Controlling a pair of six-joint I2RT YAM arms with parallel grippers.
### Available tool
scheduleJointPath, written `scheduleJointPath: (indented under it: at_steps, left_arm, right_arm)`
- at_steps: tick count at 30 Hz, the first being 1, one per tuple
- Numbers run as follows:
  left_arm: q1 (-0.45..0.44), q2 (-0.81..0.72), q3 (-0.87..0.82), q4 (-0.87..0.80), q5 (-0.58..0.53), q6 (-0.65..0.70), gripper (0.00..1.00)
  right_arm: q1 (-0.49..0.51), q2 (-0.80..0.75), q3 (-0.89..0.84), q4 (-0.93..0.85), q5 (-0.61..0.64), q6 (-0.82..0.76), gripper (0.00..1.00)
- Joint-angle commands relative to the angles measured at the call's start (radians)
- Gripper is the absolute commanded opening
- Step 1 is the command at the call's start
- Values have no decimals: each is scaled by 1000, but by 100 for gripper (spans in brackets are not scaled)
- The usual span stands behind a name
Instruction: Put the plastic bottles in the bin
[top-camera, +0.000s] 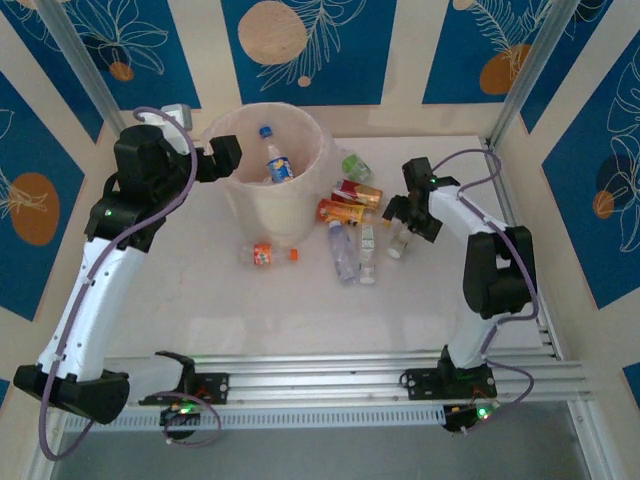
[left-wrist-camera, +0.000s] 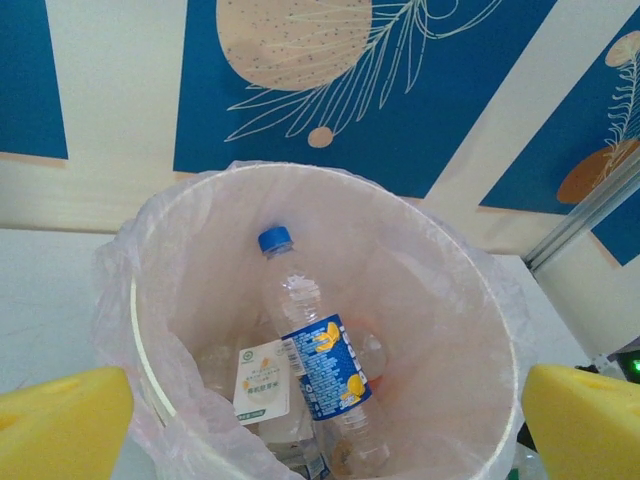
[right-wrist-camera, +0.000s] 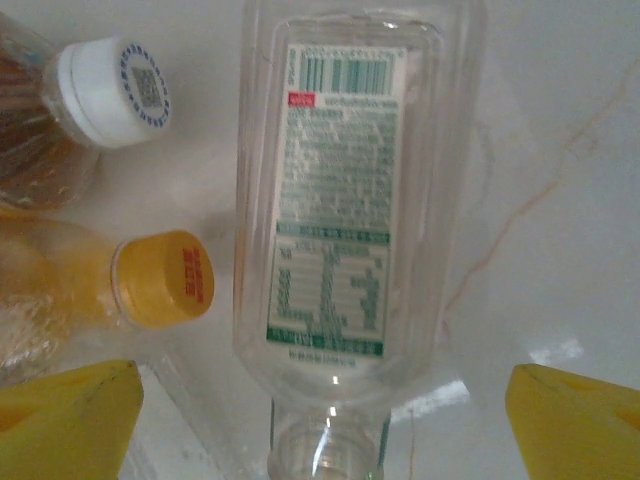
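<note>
The bin (top-camera: 300, 215) stands at the back left, and a clear bottle with a blue cap and blue label (top-camera: 277, 163) leans inside it. My left gripper (top-camera: 228, 156) hangs open at the bin's left rim. From the left wrist, the gripper (left-wrist-camera: 325, 445) looks down into the bin (left-wrist-camera: 450, 300) at that blue-labelled bottle (left-wrist-camera: 322, 372) and other bottles beneath it. My right gripper (top-camera: 408, 225) is open low over a clear bottle (top-camera: 399, 244). In the right wrist view the gripper (right-wrist-camera: 325, 435) has its yellow fingers (right-wrist-camera: 70, 415) wide apart on either side of this bottle's (right-wrist-camera: 335, 200) neck end, without touching it.
Right of the bin lie several bottles: green (top-camera: 355, 165), red (top-camera: 357, 192), orange (top-camera: 342, 211) and two clear ones (top-camera: 343, 252). An orange-labelled bottle (top-camera: 266, 254) lies in front of the bin. A yellow-capped bottle (right-wrist-camera: 165, 278) and a white-capped one (right-wrist-camera: 115, 90) lie beside the right gripper's bottle.
</note>
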Motion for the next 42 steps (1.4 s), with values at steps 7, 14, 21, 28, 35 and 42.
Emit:
scheduleJointPath:
  at_steps: [7, 14, 21, 28, 35, 42]
  left_arm:
    - [10, 29, 5, 28, 12, -8, 99]
    - [11, 49, 10, 34, 27, -13, 100]
    - [10, 56, 13, 37, 27, -14, 99]
    - [10, 61, 14, 31, 31, -13, 100]
    - [11, 69, 22, 28, 45, -13, 99]
    - [10, 85, 37, 23, 63, -12, 100]
  right_arm:
    - [-36, 78, 46, -15, -12, -38, 87]
    - [-66, 71, -25, 19, -37, -46, 78]
    - [-71, 92, -47, 35, -50, -57, 77]
    - [-66, 101, -64, 55, -52, -58, 70]
    - [-61, 113, -81, 60, -40, -56, 73]
    - [-51, 87, -99, 76, -16, -72, 55]
